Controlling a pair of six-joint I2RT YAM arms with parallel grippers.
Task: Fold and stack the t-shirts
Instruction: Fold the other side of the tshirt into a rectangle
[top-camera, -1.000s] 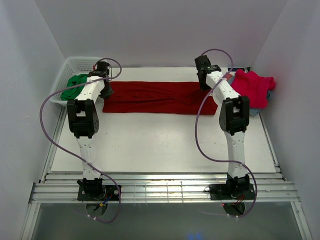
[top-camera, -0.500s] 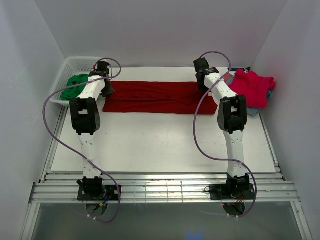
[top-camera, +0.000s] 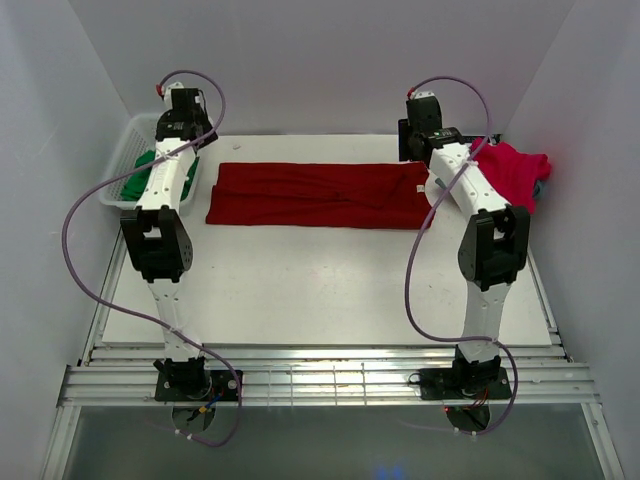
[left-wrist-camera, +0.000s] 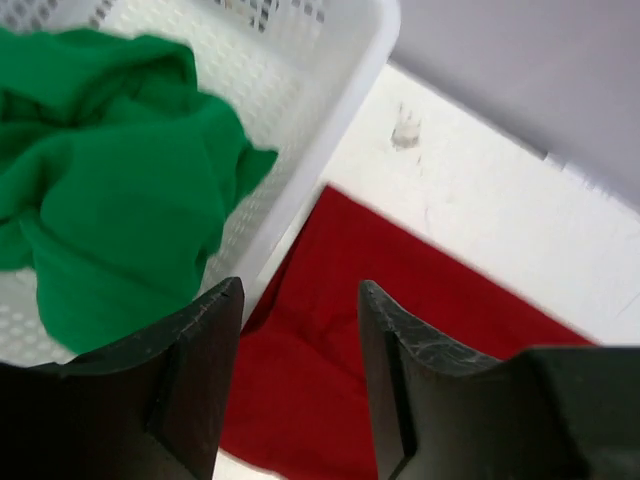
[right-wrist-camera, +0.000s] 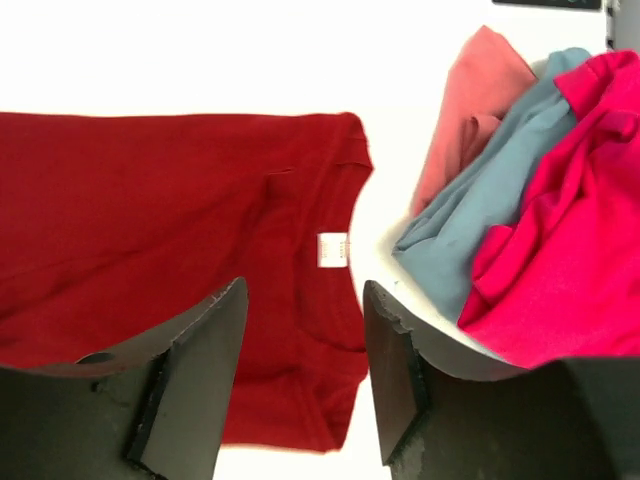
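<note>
Left tool (left-wrist-camera: 300, 292) and right tool (right-wrist-camera: 304, 290) both wide, empty, above dark red t-shirt (top-camera: 315, 195).

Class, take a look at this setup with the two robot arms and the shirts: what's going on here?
Two robot arms are working on t-shirts at a table. The dark red t-shirt lies flat across the far side as a long strip. The left gripper hangs above its left end, the right gripper above its collar end, both open and empty. A green cloth sits in the white basket at left; a pink-red shirt lies over a grey-blue shirt at right.
</note>
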